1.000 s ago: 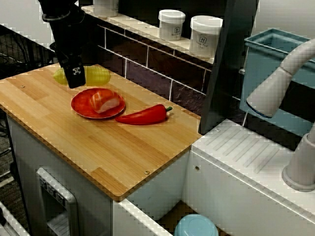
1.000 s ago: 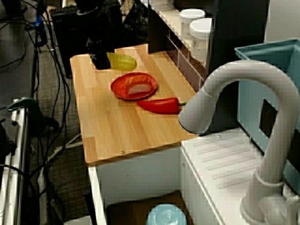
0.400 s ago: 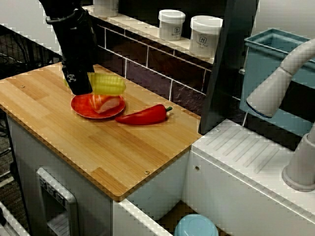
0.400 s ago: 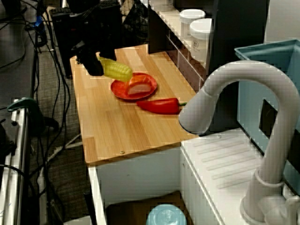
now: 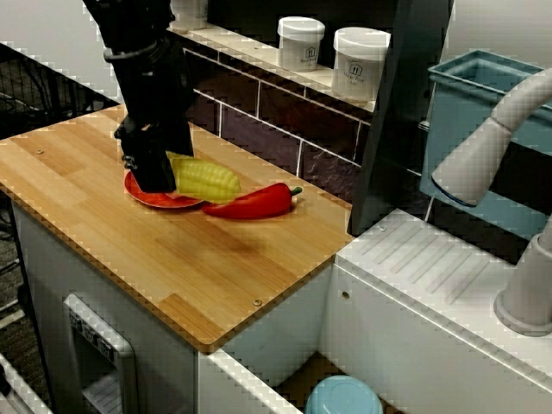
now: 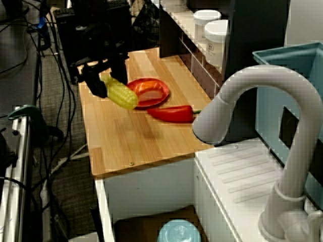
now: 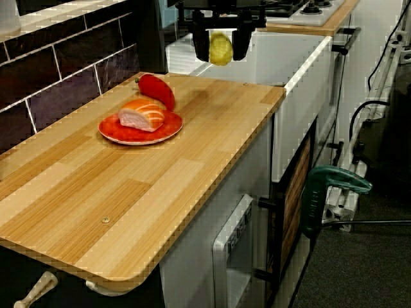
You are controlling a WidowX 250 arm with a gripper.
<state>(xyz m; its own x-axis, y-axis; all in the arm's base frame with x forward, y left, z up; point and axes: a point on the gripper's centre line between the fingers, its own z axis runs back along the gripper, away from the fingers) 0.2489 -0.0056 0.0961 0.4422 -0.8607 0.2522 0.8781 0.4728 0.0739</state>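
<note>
My gripper (image 7: 221,52) is shut on a yellow corn cob (image 7: 221,47), which hangs between the two dark fingers in the view from the far end of the counter. From the front of the counter, the corn cob (image 5: 207,179) sticks out to the right of the gripper (image 5: 166,176), just above the near edge of a red plate (image 5: 145,194). From the faucet side, the corn cob (image 6: 121,94) hovers over the wooden counter (image 6: 126,136) beside the plate (image 6: 162,94). A piece of salmon (image 7: 144,114) lies on the plate (image 7: 128,136). A red pepper (image 5: 254,203) lies right of the plate.
Two white jars (image 5: 301,43) (image 5: 360,62) stand on the tiled ledge behind the counter. A grey faucet (image 5: 492,147) and a blue bin (image 5: 483,112) are at the right over a white sink unit. A blue bowl (image 5: 343,398) sits below. Cables (image 6: 50,75) lie on the floor.
The gripper already held the corn cob above the back left of the counter and has carried it right and forward, over the plate's edge. Plate, salmon and pepper have not moved.
</note>
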